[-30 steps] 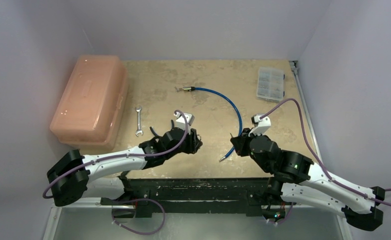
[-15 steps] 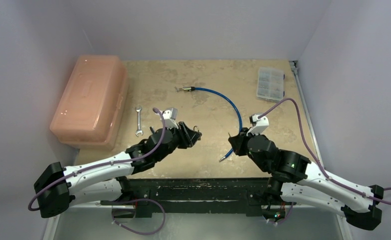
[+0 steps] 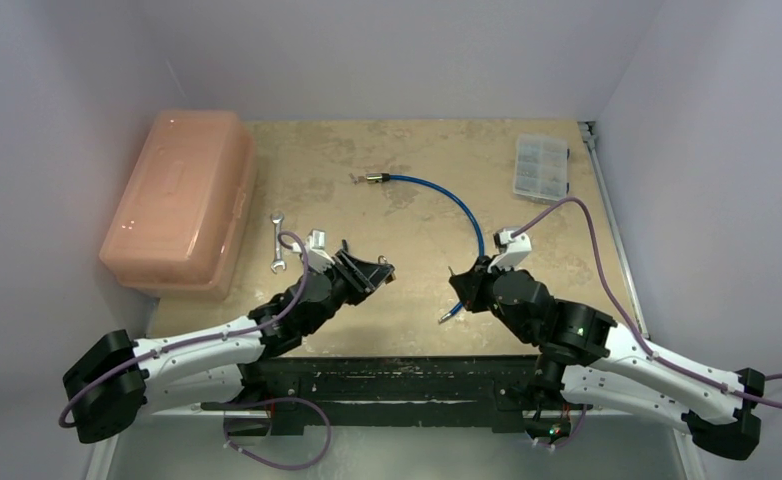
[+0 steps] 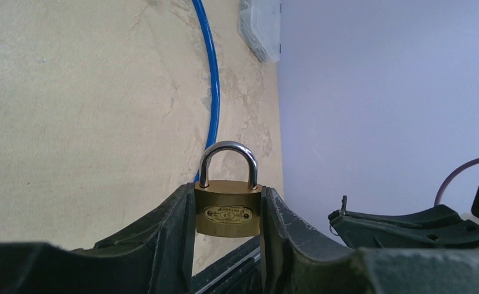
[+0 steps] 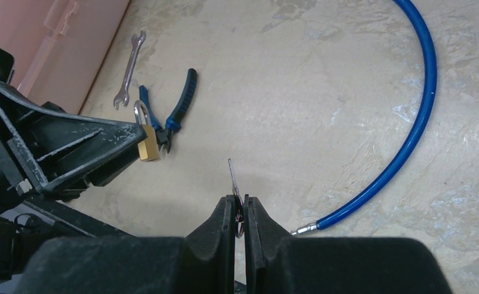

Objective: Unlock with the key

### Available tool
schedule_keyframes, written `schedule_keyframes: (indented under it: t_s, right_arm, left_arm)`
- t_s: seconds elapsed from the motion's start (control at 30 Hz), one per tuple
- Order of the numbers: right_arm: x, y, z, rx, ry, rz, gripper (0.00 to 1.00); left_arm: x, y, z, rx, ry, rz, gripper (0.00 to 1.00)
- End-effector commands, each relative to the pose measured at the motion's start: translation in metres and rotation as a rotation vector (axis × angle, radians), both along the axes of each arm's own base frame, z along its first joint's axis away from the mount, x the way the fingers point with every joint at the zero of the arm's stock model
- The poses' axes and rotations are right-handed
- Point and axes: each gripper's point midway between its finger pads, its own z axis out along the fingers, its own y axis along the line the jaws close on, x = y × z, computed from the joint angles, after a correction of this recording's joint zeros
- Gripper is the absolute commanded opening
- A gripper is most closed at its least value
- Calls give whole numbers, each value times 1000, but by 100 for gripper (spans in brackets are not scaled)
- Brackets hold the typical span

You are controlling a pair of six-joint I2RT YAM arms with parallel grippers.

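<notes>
My left gripper (image 4: 228, 211) is shut on the body of a small brass padlock (image 4: 228, 208). It holds the lock above the table, steel shackle pointing toward the back of the table. From the top view the left gripper (image 3: 379, 270) points right, toward my right gripper (image 3: 457, 283), with a gap between them. The right gripper (image 5: 239, 205) is shut on the head of the thin silvery key (image 5: 233, 177). The key's blade sticks out past the fingertips. The padlock (image 5: 147, 147) shows to the key's left, apart from it.
Blue-handled pliers (image 5: 176, 113) and a silver wrench (image 5: 130, 70) lie on the table behind the padlock. A blue hose (image 3: 457, 200) curves across the middle. A pink box (image 3: 177, 200) stands at the left edge and a clear organizer (image 3: 542, 168) at the back right.
My left arm has drawn back to the left, and its gripper has turned with the padlock to point right. The right gripper with the key has edged slightly left toward it.
</notes>
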Motion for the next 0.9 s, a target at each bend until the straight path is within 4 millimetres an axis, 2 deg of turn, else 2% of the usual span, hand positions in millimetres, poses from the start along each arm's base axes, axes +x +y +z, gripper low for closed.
schedule_keyframes:
  t_s: [0.0,0.27,0.4,0.6,0.73,0.8,0.87]
  right_arm:
    - [0,8,7,40,-24,30,0]
    - [-2,19,8,41,-38,86,0]
    - [-6,29,8,33,-38,145,0]
    - [-9,31,1,20,-23,164,0]
    - [-10,32,1,32,-24,169,0]
    - [-10,35,-1,33,-21,179,0]
    - [-11,40,-1,33,-17,195,0]
  left_arm:
    - [3,-6,42,-310,11,-15,0]
    - [-7,-23,57,-520,11,-151,0]
    - [-7,-33,48,-508,68,-171,0]
    - [4,-22,42,-503,127,-67,0]
    - [13,-15,22,-377,284,57,0]
    - [15,-12,17,-343,343,102,0]
    - [15,-13,20,-382,367,110,0]
